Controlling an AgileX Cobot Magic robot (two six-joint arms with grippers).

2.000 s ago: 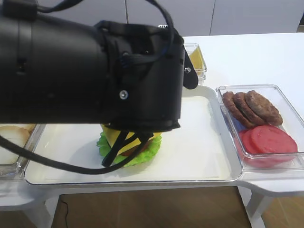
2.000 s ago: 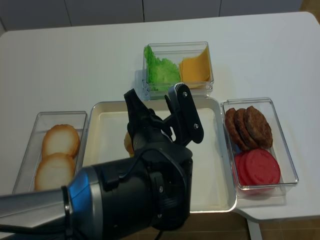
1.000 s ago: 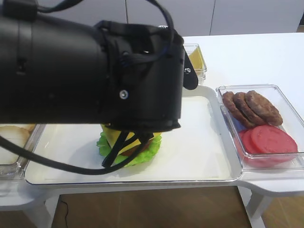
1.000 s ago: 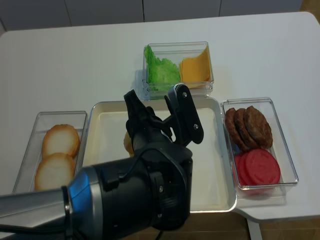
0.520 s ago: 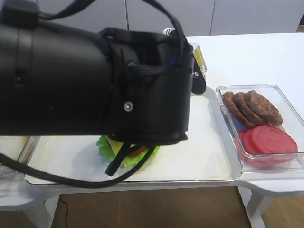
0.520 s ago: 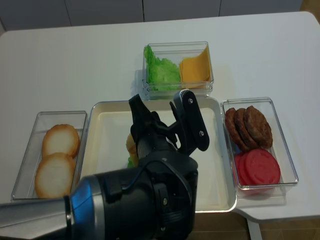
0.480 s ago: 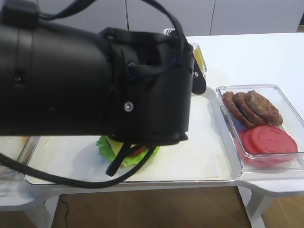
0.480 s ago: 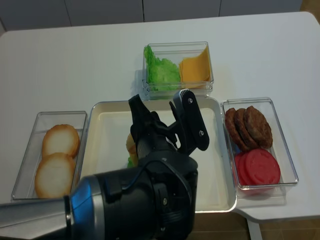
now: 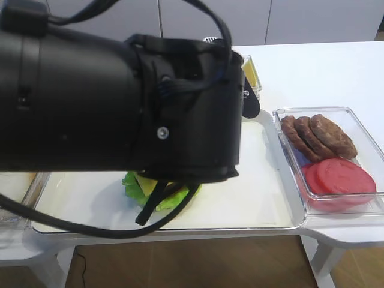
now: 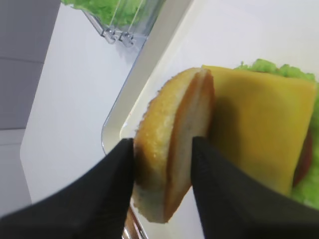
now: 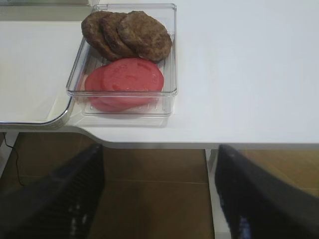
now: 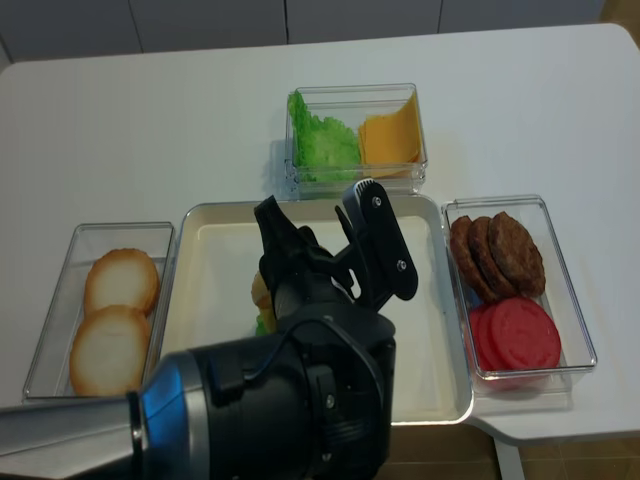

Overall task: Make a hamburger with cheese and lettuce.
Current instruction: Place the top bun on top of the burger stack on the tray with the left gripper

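The capping step is judged to be in hand. A bun top is clamped on edge between the closed-in fingers of the left tool, just beside the cheese, which lies on the lettuce in the tray near the counter's front edge. Next, levelling and centring over the hamburger are called for. The right tool is spread wide, empty, off the counter's front right corner.

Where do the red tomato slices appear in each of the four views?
Exterior high: tomato slices at the right edge.
Exterior high (realsense): tomato slices at lower right.
Right wrist: tomato slices left of centre, upper half.
Left wrist: not in it.
Shared landmark: brown patties in the same clear box.
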